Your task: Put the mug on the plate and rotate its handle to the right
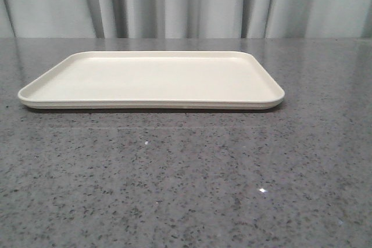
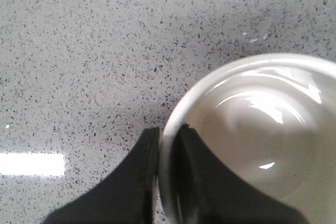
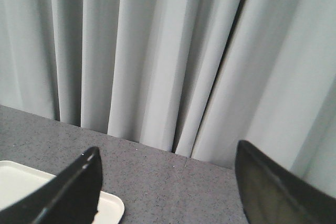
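1. Plate (image 1: 151, 79): cream, flat, rectangular tray with rounded corners and a low raised rim; matte; lies bare on the worktop (image 1: 186, 184).
2. Mug (image 2: 252, 140): white, glossy, round rim and hollow interior seen from above in the left wrist view; cut off at the edge, handle and print hidden; unseen in the front view.
3. Left gripper (image 2: 168, 145): black jaws clamped on the mug's rim wall, one inside, one outside.
4. Right gripper (image 3: 168, 182): black jaws spread wide, holding nothing.
5. Worktop: grey speckled stone, polished, with glare spots.
6. Backdrop: pale grey pleated curtain (image 3: 157, 51).
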`<state>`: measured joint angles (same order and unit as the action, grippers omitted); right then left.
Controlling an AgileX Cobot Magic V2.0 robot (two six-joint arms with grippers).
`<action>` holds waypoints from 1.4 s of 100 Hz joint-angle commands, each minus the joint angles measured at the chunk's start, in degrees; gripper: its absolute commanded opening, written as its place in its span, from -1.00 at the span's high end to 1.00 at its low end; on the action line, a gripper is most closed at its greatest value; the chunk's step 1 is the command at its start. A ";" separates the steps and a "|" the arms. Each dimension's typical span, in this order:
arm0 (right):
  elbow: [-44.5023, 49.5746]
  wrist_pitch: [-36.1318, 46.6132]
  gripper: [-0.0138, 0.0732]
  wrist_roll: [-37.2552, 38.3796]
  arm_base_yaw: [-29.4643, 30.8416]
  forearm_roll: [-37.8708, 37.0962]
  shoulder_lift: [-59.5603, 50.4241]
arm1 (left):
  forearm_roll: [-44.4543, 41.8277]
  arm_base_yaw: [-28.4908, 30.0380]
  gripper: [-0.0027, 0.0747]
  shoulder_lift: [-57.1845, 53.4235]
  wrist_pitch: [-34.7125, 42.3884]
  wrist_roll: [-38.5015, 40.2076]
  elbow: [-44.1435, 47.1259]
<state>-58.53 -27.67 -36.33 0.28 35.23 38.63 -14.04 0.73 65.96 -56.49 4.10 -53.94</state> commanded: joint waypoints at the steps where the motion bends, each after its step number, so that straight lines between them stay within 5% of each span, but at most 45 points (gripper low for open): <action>1: -2.05 3.83 -0.53 -0.31 0.39 0.65 0.58 | -1.77 0.13 0.97 -0.76 1.51 0.00 -1.30; 41: -2.05 3.77 -0.53 -0.31 0.39 0.65 0.58 | 0.71 0.13 0.97 -1.37 2.69 -0.20 -3.62; 100: -2.05 4.22 -0.53 -0.31 0.39 0.65 0.58 | 16.95 0.13 0.97 -1.37 -2.48 -11.55 -28.02; 140: -2.05 3.95 -0.53 -0.31 0.39 0.65 0.58 | 30.21 -1.19 0.98 3.50 -5.51 -17.46 -35.72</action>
<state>-58.53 -27.67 -36.33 0.28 35.13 38.63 12.30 0.73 69.24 -65.40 -12.09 -87.04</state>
